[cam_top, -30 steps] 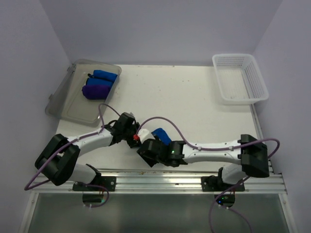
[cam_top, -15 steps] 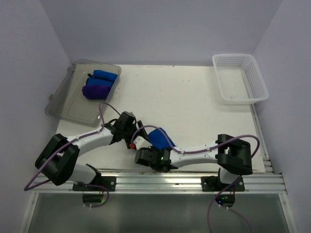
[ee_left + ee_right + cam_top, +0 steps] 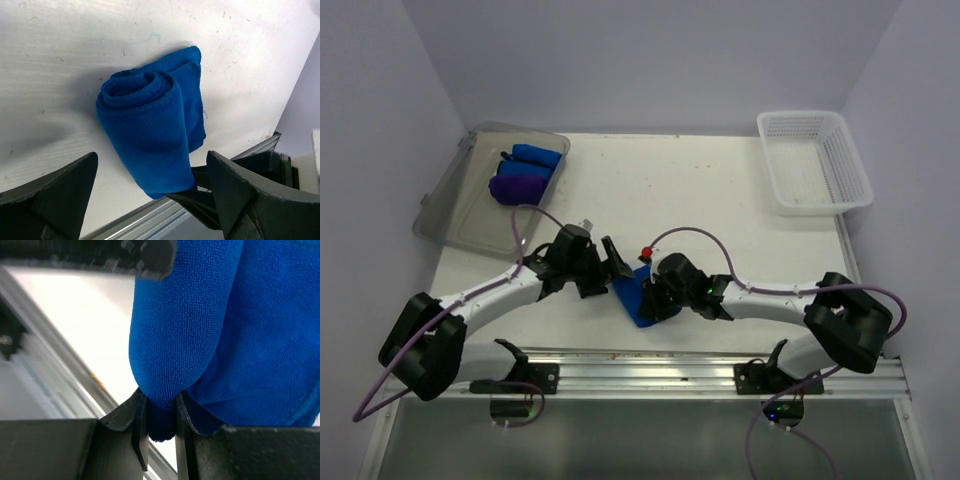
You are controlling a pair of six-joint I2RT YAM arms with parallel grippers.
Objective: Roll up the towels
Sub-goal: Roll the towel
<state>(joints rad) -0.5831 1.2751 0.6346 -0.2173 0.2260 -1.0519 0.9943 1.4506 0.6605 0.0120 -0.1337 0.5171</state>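
A rolled royal blue towel (image 3: 636, 303) lies near the table's front edge, between the two arms. In the left wrist view the towel (image 3: 150, 125) shows its spiral end. My left gripper (image 3: 150, 159) stands wide open around it without touching, and in the top view this left gripper (image 3: 612, 268) sits just left of the roll. My right gripper (image 3: 161, 426) is shut on a fold at the near end of the towel (image 3: 185, 330). From above, the right gripper (image 3: 652, 292) meets the roll from the right. Rolled towels, blue (image 3: 535, 155) and purple (image 3: 517, 187), lie in the tray.
The clear grey tray (image 3: 470, 215) sits at the back left corner. A white mesh basket (image 3: 815, 190) stands at the back right. The metal rail (image 3: 650, 375) runs along the front edge, close below the towel.
My left gripper has opened wide and let go of the blue towel. The right gripper has swung round to the roll's right side and shut on its near end.
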